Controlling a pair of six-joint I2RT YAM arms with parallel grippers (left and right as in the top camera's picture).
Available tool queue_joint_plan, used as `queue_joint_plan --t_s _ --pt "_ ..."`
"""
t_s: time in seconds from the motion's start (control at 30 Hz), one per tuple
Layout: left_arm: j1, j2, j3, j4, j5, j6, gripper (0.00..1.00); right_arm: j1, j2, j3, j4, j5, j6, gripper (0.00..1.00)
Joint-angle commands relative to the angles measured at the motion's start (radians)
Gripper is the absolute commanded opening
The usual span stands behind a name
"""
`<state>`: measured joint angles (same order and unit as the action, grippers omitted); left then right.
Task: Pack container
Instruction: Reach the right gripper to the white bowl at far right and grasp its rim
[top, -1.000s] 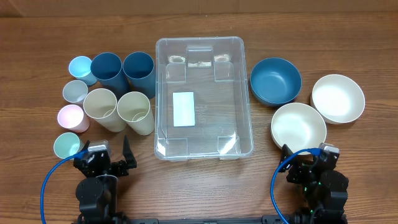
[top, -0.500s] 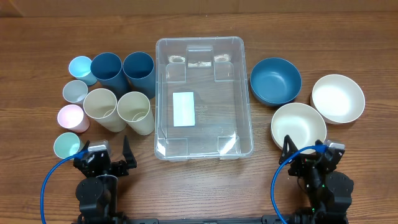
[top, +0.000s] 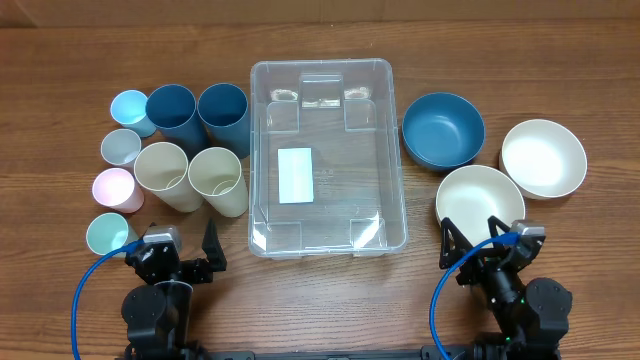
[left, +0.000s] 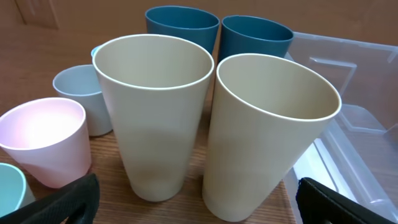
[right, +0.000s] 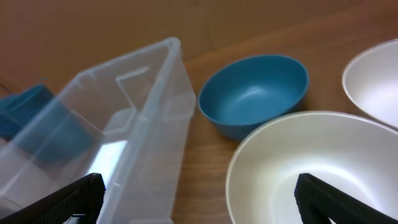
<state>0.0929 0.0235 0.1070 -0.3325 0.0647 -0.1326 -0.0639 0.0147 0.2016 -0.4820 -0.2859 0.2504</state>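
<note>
The container (top: 345, 170) is a large clear bin with a white label on its bottom, in the middle of the table. It holds nothing. It also shows at the right of the left wrist view (left: 360, 124) and the left of the right wrist view (right: 124, 124). My left gripper (top: 172, 250) is open and empty, near the front edge. It faces two tall cream cups (left: 155, 112) (left: 267, 130) close in front of its jaws (left: 199, 208). My right gripper (top: 472, 242) is open and empty, with its jaws (right: 202, 202) spanning the gap between the container and a cream bowl (right: 311, 168).
Left of the container stand two dark blue tall cups (top: 172, 115) (top: 223, 115) and small light blue (top: 130, 108), grey (top: 121, 148), pink (top: 114, 188) and mint (top: 107, 234) cups. To its right lie a blue bowl (top: 443, 130) and two cream bowls (top: 480, 203) (top: 543, 158).
My right gripper has turned and its wrist has shifted a little. My left gripper has shifted slightly to the right. No cup, bowl or container has moved.
</note>
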Motion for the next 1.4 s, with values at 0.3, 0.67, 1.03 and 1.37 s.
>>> queue_joint_plan --t_s 0.3,0.67,1.03,1.37 --pt "-0.002 -0.011 -0.006 0.0 0.022 -0.032 1.0 0.002 0.366 0.344 0.016 0.0 0.098 1.0" --pt "-0.002 -0.011 -0.006 0.0 0.022 -0.032 1.0 -0.031 1.092 0.977 -0.214 0.004 -0.023 1.0" --pt "-0.002 -0.011 -0.006 0.0 0.022 -0.032 1.0 -0.091 1.449 1.187 -0.382 -0.007 -0.015 1.0" --pt "-0.002 -0.011 -0.006 0.0 0.022 -0.032 1.0 -0.401 1.531 1.187 -0.456 0.016 0.057 1.0"
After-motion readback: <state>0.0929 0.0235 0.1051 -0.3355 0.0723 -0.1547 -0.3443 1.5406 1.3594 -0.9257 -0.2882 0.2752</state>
